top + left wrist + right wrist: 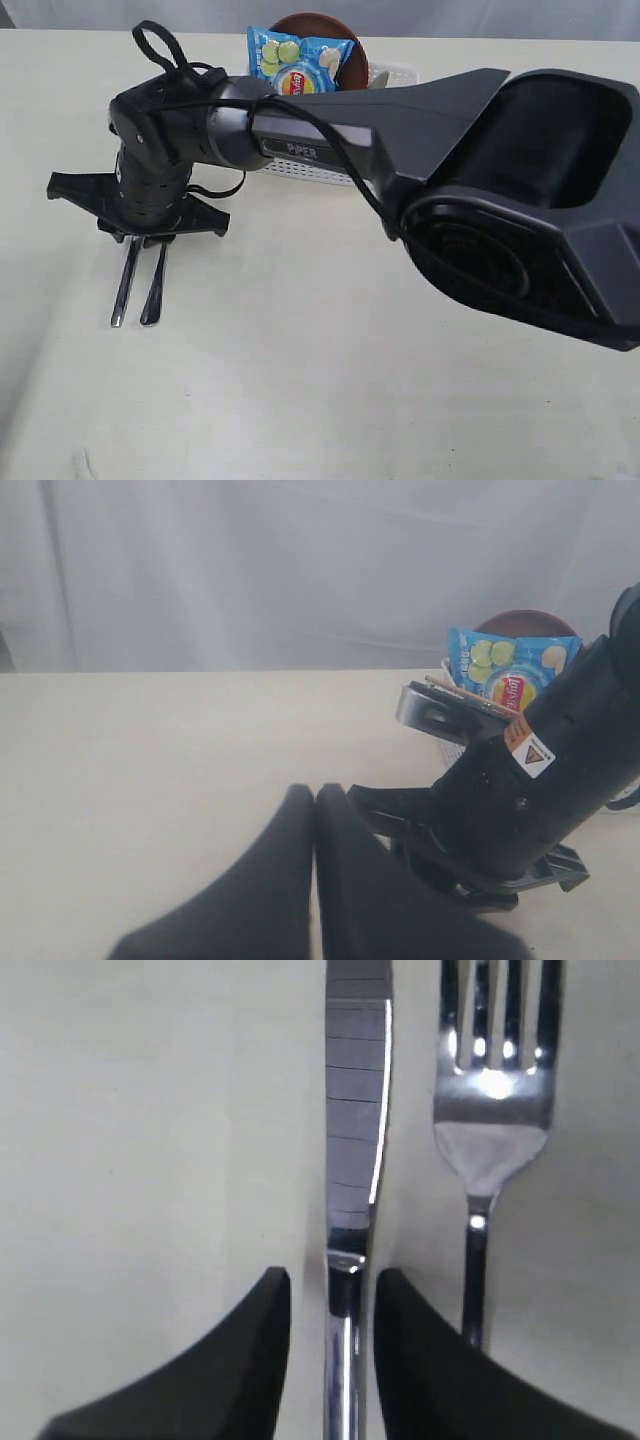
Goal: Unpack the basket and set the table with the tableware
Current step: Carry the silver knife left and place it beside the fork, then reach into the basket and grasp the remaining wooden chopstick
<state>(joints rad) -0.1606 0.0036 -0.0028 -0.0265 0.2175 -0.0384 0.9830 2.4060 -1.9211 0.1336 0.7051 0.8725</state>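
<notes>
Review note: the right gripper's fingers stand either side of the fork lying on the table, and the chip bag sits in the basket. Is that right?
Not quite. The right gripper stands either side of the knife on the table; the fork lies beside it, outside the fingers, as the right wrist view shows. The chip bag does sit in the basket.

Pale cream table (300,400), steel knife (355,1140) beside fork (493,1130), white basket (300,173) apart

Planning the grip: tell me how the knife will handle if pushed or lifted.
The knife looks like rigid polished steel, so probably slippery to pinch. Lying flat on the table, it should slide, not roll.
</notes>
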